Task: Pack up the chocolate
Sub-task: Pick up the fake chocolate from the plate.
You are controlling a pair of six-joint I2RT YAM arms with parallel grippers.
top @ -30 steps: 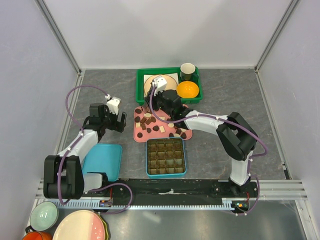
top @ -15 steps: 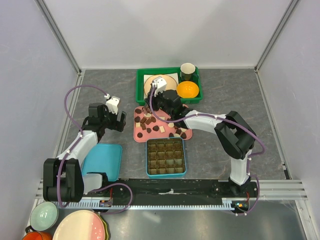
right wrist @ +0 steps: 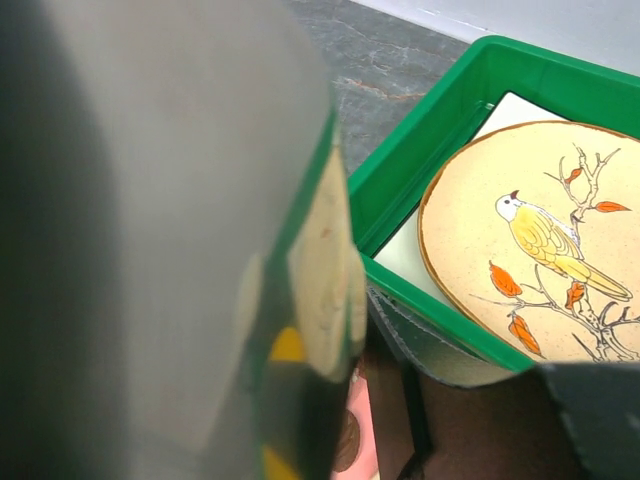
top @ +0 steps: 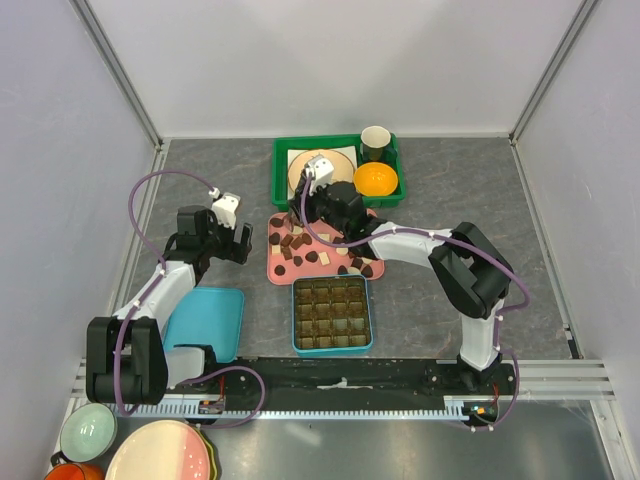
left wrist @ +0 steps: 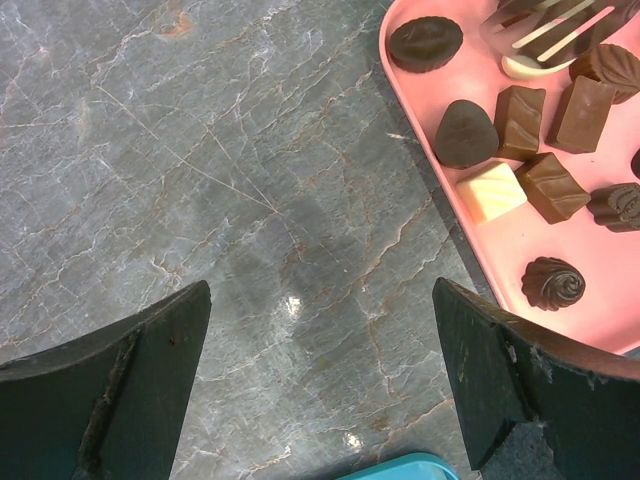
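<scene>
Risk: our right gripper [top: 300, 217], whose spread we cannot tell, hangs over chocolate [left wrist: 465, 133] crowded on the tray [left wrist: 510, 245] and may knock pieces off; left gripper [left wrist: 320, 300] gapes wide, empty

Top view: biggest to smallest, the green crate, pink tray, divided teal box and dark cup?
green crate and pink tray: about alike, tray partly covered
divided teal box
dark cup

Top external: high, facing down onto pink tray [top: 277, 268]. Left wrist: close above tray's left edge; chocolate [left wrist: 467, 133] shared with top. Right wrist: close, green bin [right wrist: 430, 130] beyond tray.
</scene>
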